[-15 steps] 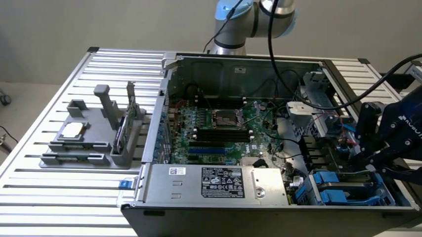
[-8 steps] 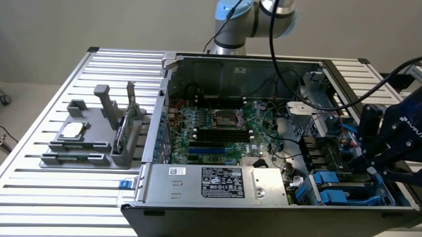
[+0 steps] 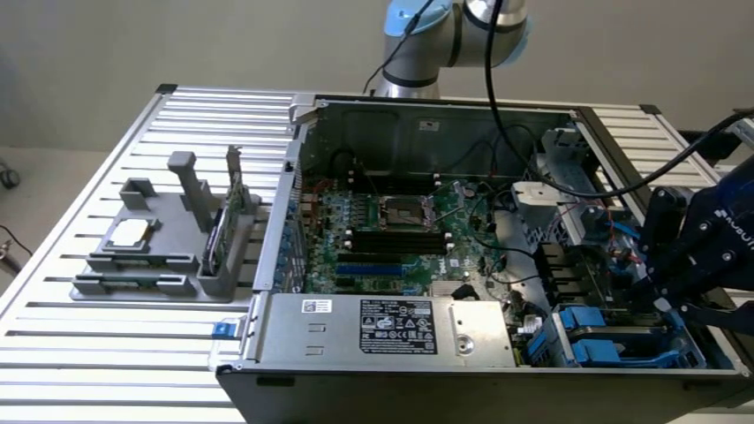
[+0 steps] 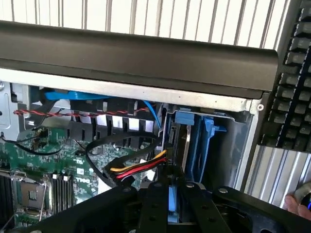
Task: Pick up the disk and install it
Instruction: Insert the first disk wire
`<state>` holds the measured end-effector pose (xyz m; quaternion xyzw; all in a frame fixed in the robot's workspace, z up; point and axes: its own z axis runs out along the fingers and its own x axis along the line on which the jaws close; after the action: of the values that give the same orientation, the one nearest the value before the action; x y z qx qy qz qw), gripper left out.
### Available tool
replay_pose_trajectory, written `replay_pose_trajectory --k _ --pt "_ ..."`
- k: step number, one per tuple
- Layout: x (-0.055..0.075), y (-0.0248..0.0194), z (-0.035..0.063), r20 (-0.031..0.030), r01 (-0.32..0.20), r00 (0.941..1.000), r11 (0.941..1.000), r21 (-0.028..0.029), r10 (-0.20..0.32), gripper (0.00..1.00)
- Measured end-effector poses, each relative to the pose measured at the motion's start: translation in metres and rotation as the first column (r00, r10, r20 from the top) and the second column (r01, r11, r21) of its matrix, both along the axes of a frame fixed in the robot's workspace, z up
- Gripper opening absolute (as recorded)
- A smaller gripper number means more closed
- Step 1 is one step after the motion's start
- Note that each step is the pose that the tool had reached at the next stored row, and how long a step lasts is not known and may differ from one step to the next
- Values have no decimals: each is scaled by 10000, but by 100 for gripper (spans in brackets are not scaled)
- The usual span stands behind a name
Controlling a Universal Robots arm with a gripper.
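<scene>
Wrist view: my claw (image 4: 170, 204) is clenched on the blue-framed, rigid, fairly heavy metal disk (image 4: 173, 203) by its edges, over the drive bay at the open computer case's (image 3: 353, 358) corner.

Robotics lab/test bench: slatted aluminium table (image 3: 71, 353) w/ open PC case (image 3: 471, 371) at centre, grey parts fixture (image 3: 165, 256) at 9 o'clock, robot arm base (image 3: 454, 35) at 12 o'clock, plain wall behind.

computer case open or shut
Open: the computer case has no side panel, leaving the motherboard and cables exposed.
</scene>
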<state>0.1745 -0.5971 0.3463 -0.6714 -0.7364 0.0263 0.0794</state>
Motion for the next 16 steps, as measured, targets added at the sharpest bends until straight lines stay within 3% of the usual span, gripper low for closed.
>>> replay_pose_trajectory --k 5,9,10,12,13,16 --pt "6 1 -29 0 675 9977 9977 0 -675 16" --pt "9 4 -34 1 788 9969 9969 -25 -788 16" --pt "17 8 -34 -13 785 9969 9969 -71 -786 16" --pt "46 13 -33 -54 786 9969 9966 -254 -787 16" --pt "62 15 -34 -64 785 9969 9964 -316 -788 16" --pt "92 31 -31 -74 788 9968 9958 -457 -792 16"
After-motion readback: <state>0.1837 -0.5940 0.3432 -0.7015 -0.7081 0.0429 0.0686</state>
